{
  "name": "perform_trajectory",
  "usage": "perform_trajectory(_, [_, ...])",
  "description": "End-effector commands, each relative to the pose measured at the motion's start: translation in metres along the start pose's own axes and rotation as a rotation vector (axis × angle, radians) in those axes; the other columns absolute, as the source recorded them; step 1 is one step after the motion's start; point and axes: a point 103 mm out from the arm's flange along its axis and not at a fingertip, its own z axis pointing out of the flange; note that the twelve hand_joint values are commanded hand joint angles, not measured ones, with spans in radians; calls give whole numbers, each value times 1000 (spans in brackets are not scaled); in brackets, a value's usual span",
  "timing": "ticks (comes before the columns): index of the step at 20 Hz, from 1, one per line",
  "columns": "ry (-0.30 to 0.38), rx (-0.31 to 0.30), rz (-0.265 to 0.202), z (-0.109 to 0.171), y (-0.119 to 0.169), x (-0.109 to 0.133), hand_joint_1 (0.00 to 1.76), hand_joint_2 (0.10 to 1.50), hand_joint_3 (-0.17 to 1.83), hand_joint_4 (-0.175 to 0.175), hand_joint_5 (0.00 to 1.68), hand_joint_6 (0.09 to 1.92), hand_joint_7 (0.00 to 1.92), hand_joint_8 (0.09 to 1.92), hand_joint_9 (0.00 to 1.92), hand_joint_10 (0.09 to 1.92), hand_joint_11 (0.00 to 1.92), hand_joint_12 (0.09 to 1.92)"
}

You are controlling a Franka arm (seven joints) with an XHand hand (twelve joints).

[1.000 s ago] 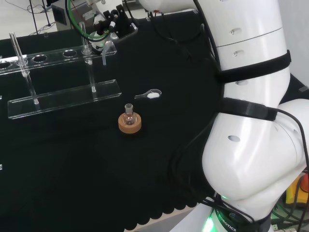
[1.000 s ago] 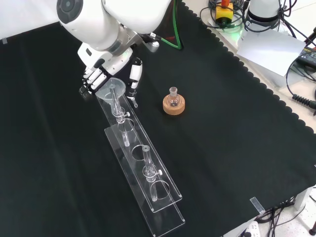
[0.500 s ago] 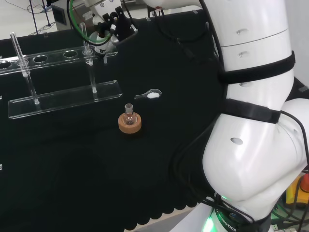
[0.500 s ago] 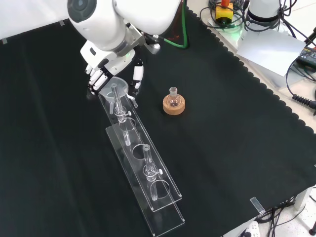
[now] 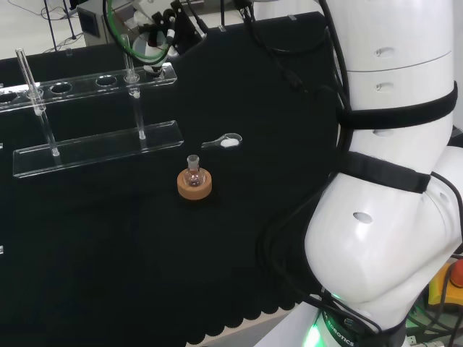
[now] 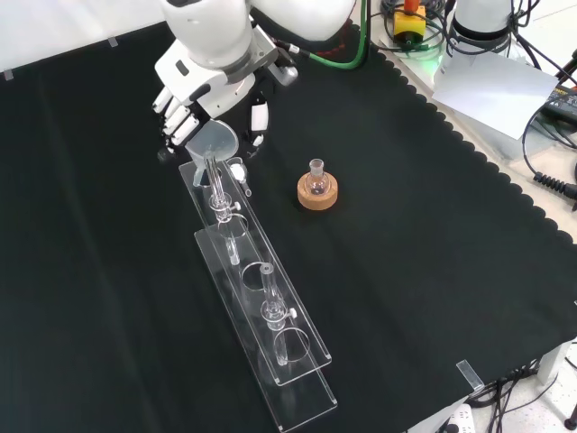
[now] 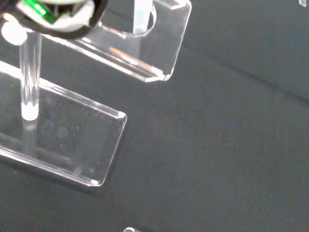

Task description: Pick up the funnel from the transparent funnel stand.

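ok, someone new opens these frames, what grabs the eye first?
Probably the arm's big white links at the head view's right. Next, in the front view, the hand at the top of the cloth, fingers curled around the clear funnel over the far end of the long transparent funnel stand. Then the one warm spot on the black cloth: a cork ring carrying a small flask, to the stand's right.
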Motion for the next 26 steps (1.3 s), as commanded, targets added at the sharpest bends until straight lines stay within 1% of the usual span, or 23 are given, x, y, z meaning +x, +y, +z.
perform_trajectory(1, [-3,10,32,-47,-23,-17,860,580,640,-88,444,95,415,972,693,664,480,1375])
perform_trajectory(4, [0,1,44,-58,-42,-22,854,579,647,-89,439,95,414,971,708,669,473,1379])
perform_trajectory(9, [-5,10,61,-74,-79,-24,847,572,665,-91,445,102,458,947,785,663,454,1391])
perform_trajectory(12, [-4,11,71,-76,-102,-22,846,565,680,-93,453,112,505,917,849,641,448,1392])
perform_trajectory(15, [-7,11,79,-72,-123,-20,848,562,691,-90,494,157,598,872,971,609,467,1369])
perform_trajectory(17, [-9,6,88,-68,-137,-20,850,562,693,-81,524,245,672,841,1042,590,493,1345])
perform_trajectory(19, [-13,0,95,-66,-149,-20,852,564,693,-74,505,407,722,829,1089,581,521,1322])
perform_trajectory(22, [-18,8,102,-61,-167,-17,854,567,698,-67,474,637,769,833,1116,593,561,1296])
perform_trajectory(26, [-28,19,113,-49,-189,-10,855,570,703,-63,483,742,798,844,1125,601,595,1280])
